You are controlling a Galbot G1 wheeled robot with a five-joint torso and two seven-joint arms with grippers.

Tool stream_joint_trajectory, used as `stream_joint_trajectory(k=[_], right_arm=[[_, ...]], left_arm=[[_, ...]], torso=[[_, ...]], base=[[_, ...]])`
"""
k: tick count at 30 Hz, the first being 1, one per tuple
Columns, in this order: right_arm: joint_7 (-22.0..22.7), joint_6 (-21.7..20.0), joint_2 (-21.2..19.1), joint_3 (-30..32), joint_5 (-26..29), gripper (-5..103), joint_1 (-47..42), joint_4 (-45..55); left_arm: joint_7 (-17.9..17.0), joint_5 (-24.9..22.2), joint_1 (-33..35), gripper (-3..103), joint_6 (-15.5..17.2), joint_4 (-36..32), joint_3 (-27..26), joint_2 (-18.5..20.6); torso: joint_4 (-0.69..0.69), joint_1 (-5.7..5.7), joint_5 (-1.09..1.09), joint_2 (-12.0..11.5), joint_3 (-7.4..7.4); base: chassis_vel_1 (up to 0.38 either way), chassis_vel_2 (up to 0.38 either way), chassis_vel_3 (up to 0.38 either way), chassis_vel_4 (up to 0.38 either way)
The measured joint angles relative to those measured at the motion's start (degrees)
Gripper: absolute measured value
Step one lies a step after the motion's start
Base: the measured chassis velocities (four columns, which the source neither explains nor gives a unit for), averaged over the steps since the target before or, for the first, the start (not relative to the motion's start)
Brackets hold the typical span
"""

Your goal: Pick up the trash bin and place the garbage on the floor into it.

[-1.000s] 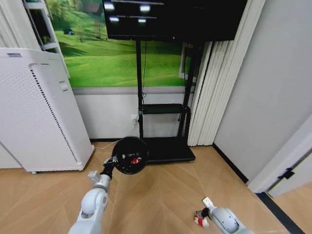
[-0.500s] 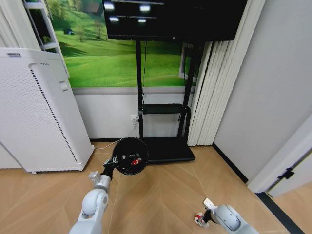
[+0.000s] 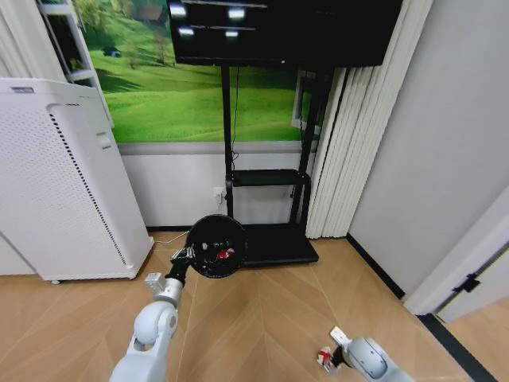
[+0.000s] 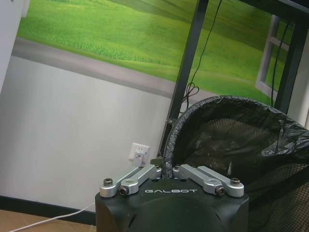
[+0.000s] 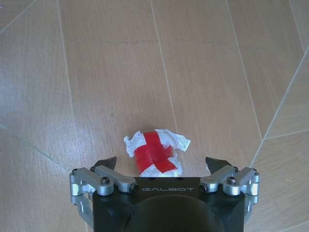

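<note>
The white cabinet (image 3: 60,183) stands at 9 o'clock in the head view, against the wall with the green meadow picture (image 3: 183,79). A black stand (image 3: 266,231) with a dark screen (image 3: 278,30) rises at 12 o'clock, and the wooden floor (image 3: 262,318) spreads below it.

The trash bin (image 3: 216,246) hangs in the air just left of centre, in front of the stand's base, tipped so its round mouth faces the camera. A red scrap (image 3: 226,254) lies inside it. In the left wrist view the bin's (image 4: 241,159) mesh wall and black liner rise at 3 o'clock from the gripper.

The left gripper (image 3: 182,256) sits at 8 o'clock from the bin, at the end of the left arm reaching up from the lower edge. Its 2 fingers are drawn tight together, pinching the bin's rim (image 4: 166,168).

The right gripper (image 3: 328,357) is low at 5 o'clock in the head view, close to the floor. Its jaws are spread wide, 1 finger (image 5: 107,163) on each side of the red-and-white wrapper (image 5: 155,151). The wrapper (image 3: 324,356) lies crumpled on the floor between them; neither finger touches it.
</note>
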Motion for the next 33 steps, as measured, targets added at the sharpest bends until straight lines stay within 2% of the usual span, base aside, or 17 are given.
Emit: stream_joint_trajectory(k=[6, 7, 9, 11, 12, 15, 17, 18, 20, 21, 24, 26, 27, 28, 30, 33], right_arm=[[0.7, 0.0, 1.0, -0.6, -0.4, 100, -0.1, -0.5], [1.4, 0.0, 1.2, -0.8, -0.1, 103, 0.1, -0.8], [3.6, 0.0, 1.7, -1.3, 1.3, 94, 0.5, -1.4], [4.0, 0.0, 1.8, -1.4, 1.5, 94, 0.5, -1.6], [4.4, 0.0, 1.8, -1.5, 1.8, 83, 0.7, -1.7], [4.5, 0.0, 1.8, -1.5, 1.9, 78, 0.8, -1.8], [4.5, 0.0, 1.8, -1.5, 2.2, 67, 0.9, -2.0], [4.5, 0.0, 1.8, -1.5, 2.2, 67, 0.9, -2.0], [4.5, 0.0, 1.8, -1.5, 2.4, 56, 1.0, -2.0], [4.5, 0.0, 1.8, -1.5, 2.4, 56, 1.0, -2.0], [4.2, 0.0, 1.6, -1.4, 2.6, 40, 1.1, -2.0], [4.2, 0.0, 1.6, -1.4, 2.6, 40, 1.1, -2.0], [4.2, 0.1, 1.6, -1.3, 2.7, 30, 1.1, -2.0], [4.2, 0.1, 1.6, -1.3, 2.7, 30, 1.1, -2.0], [4.3, 0.1, 1.7, -1.2, 2.8, 21, 1.0, -2.2], [4.4, 0.1, 1.8, -1.1, 2.9, 15, 0.9, -2.3]], left_arm=[[0.0, 0.0, 0.1, 3, 0.1, -0.2, -0.1, 0.2], [0.0, 0.0, 0.2, 3, 0.1, -0.2, -0.1, 0.2], [0.0, 0.1, 0.4, 3, 0.1, -0.3, -0.2, 0.2], [0.0, 0.2, 0.5, 3, 0.1, -0.3, -0.2, 0.2], [0.0, 0.2, 0.6, 3, 0.2, -0.4, -0.2, 0.2], [0.0, 0.2, 0.6, 3, 0.2, -0.5, -0.2, 0.2], [-0.1, 0.2, 0.5, 3, 0.2, -0.5, -0.1, 0.2], [-0.1, 0.2, 0.5, 3, 0.2, -0.5, -0.1, 0.2], [-0.4, 0.2, 0.4, 3, 0.3, -0.5, 0.1, 0.2], [-0.4, 0.2, 0.4, 3, 0.3, -0.5, 0.1, 0.2], [-0.5, 0.4, 0.3, 3, 0.3, -0.5, 0.4, -0.1], [-0.5, 0.4, 0.3, 3, 0.3, -0.5, 0.4, -0.1], [-0.5, 0.6, 0.4, 3, 0.3, -0.5, 0.4, -0.2], [-0.5, 0.6, 0.4, 3, 0.3, -0.5, 0.4, -0.2], [-0.5, 0.6, 0.5, 3, 0.3, -0.5, 0.4, -0.1], [-0.5, 0.6, 0.4, 3, 0.3, -0.5, 0.4, 0.0]], torso=[[0.00, 0.00, 0.00, 0.0, 0.00], [0.00, 0.00, 0.00, 0.0, 0.00], [0.00, 0.00, 0.00, 0.0, 0.00], [0.00, 0.00, 0.00, 0.0, 0.00], [0.00, 0.00, 0.00, 0.0, 0.00], [0.00, 0.00, 0.00, 0.0, 0.00], [0.00, 0.00, 0.00, 0.0, 0.00], [0.00, 0.00, 0.00, 0.0, 0.00], [0.00, 0.00, 0.00, 0.0, 0.00], [0.00, 0.00, 0.00, 0.0, 0.00], [0.00, 0.00, 0.00, 0.0, 0.00], [0.00, 0.00, 0.00, 0.0, 0.00], [0.00, 0.00, 0.00, 0.0, 0.00], [0.00, 0.00, 0.00, 0.0, 0.00], [0.00, 0.00, 0.00, 0.0, 0.00], [0.00, 0.00, 0.00, 0.0, 0.00]], base=[[0.000, 0.000, 0.000, 0.000], [0.000, 0.000, 0.000, 0.000], [0.000, 0.000, 0.000, 0.000], [0.000, 0.000, 0.000, 0.000], [0.000, 0.000, 0.000, 0.000], [0.000, 0.000, 0.000, 0.000], [0.000, 0.000, 0.000, 0.000], [0.000, 0.000, 0.000, 0.000], [0.000, 0.000, 0.000, 0.000], [0.000, 0.000, 0.000, 0.000], [0.000, 0.000, 0.000, 0.000], [0.000, 0.000, 0.000, 0.000], [0.000, 0.000, 0.000, 0.000], [0.000, 0.000, 0.000, 0.000], [0.000, 0.000, 0.000, 0.000], [0.000, 0.000, 0.000, 0.000]])
